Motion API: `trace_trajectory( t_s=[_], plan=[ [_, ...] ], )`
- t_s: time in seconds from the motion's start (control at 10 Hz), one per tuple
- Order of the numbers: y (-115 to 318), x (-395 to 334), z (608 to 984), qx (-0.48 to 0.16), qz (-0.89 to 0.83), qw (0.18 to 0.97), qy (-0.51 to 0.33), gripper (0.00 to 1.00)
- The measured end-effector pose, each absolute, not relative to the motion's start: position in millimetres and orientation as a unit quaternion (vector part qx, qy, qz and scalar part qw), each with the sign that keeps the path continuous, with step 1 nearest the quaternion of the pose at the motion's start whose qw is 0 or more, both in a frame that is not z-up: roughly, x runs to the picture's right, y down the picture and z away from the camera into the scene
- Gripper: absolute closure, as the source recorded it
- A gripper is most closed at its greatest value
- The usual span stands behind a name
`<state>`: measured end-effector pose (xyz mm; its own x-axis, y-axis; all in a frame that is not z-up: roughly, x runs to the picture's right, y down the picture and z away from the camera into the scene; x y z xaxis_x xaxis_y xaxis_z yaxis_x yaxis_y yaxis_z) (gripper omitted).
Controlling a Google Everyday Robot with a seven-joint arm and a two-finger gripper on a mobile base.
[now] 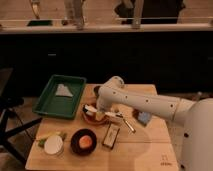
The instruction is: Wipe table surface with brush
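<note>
Tan wooden surface (150,145) is unwiped while the pincer (101,114) hangs low over the orange plate (90,121) where the brush (90,109) lies, grip state impossible to tell; the handle probably needs seating squarely before lifting.

The gripper (102,114) is positioned over the orange plate (89,120), at the brush (90,110), near the green tray (50,102) on the table surface (145,145).

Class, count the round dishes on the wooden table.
3: an orange plate beneath the gripper, a dark bowl nearer the front edge, a white dish beside that bowl. The arm may hide others.
</note>
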<state>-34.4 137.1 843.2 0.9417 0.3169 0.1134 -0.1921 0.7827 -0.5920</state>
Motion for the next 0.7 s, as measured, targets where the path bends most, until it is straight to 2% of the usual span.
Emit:
trace_trajectory(
  t_s=[0.6, 0.7],
  plan=[
    [143, -28, 859, -0.314, 0.145, 0.933, -0.099, 0.33],
    [145, -28, 863, -0.319, 0.146, 0.931, -0.097, 0.38]
  ],
)
